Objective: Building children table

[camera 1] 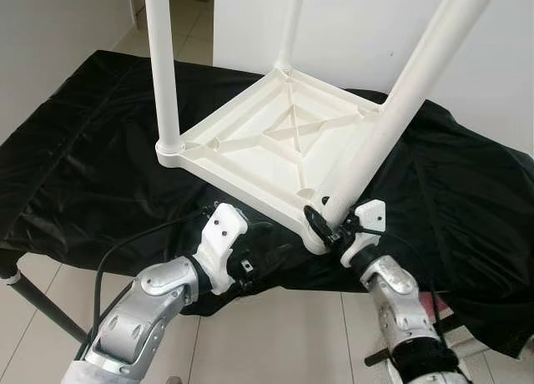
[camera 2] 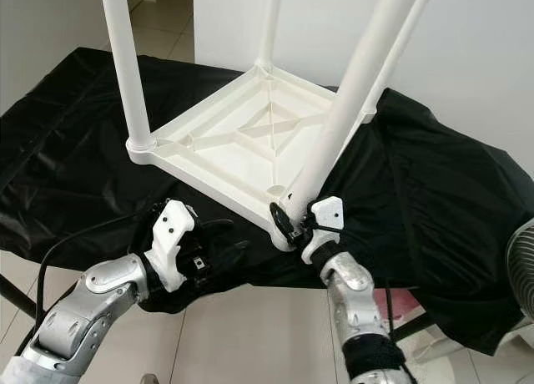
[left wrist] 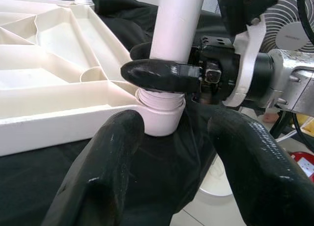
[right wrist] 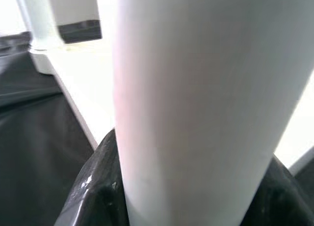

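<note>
The right claw [camera 1: 321, 219] is clamped on the near white plastic tube leg [camera 1: 392, 108], low down, just above the round socket at the near corner of the upturned white plastic children's tabletop [camera 1: 275, 142]. In the left wrist view one black finger [left wrist: 162, 74] wraps across the front of that leg right above the socket collar. The left claw [left wrist: 179, 172] hangs just beside that same corner, its two fingers spread apart and holding nothing, over the black cloth [camera 1: 75, 175]. The tabletop lies underside up, ribs showing, on the black cloth that covers the table. Four legs stand in its corner sockets: the gripped one leaning, another upright at the left corner [camera 1: 163, 67], a third at the far corner [camera 1: 289, 29], a fourth at the right corner. A fan grille [camera 2: 521, 267] stands at the right, on the pale tiled floor [camera 1: 275, 342].
</note>
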